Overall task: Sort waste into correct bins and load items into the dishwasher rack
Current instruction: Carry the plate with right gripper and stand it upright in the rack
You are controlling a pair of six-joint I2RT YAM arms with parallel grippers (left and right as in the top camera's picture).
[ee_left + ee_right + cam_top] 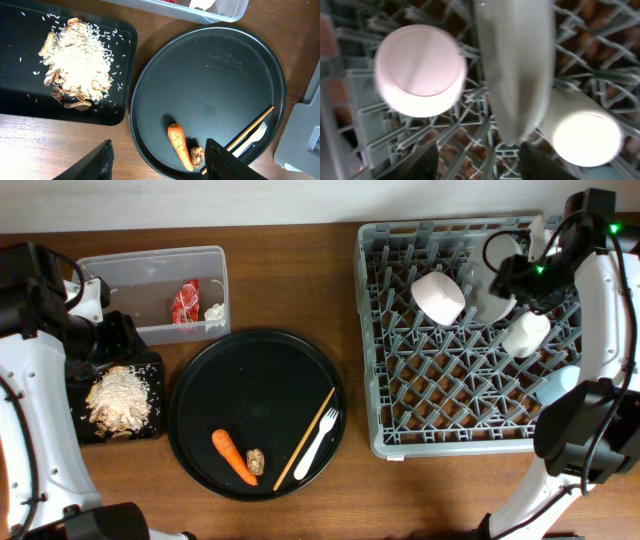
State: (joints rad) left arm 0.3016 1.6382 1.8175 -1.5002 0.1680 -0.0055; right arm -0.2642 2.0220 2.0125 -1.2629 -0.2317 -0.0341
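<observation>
From overhead, the grey lattice dishwasher rack (450,435) fills the right side. Its pegs hold a white bowl (438,297) on its side, a round white plate (487,278) standing on edge, a small white cup (525,333) and a pale-blue cup (555,385) half hidden by the right arm. On the left, the clear plastic tub (130,275) contains the crumpled red wrapper (185,302) and the white wad (214,312), and the shallow black tray (152,380) carries a heap of beige scraps (120,398). Between the bins and the rack, the large round black tray (250,370) holds the orange carrot (234,457), brown lump (256,462), thin wooden chopstick (305,438) and white plastic fork (317,445). The left wrist view adds detail: the scraps are small pale grains and flat tan flakes, the round tray's floor is finely pebbled, and the left gripper (159,150) hangs with fingers wide and nothing between them. The right wrist view is blurred. It shows the plate's smooth rim edge-on between the part-spread fingers of the right gripper (480,150); whether they press it I cannot tell.
</observation>
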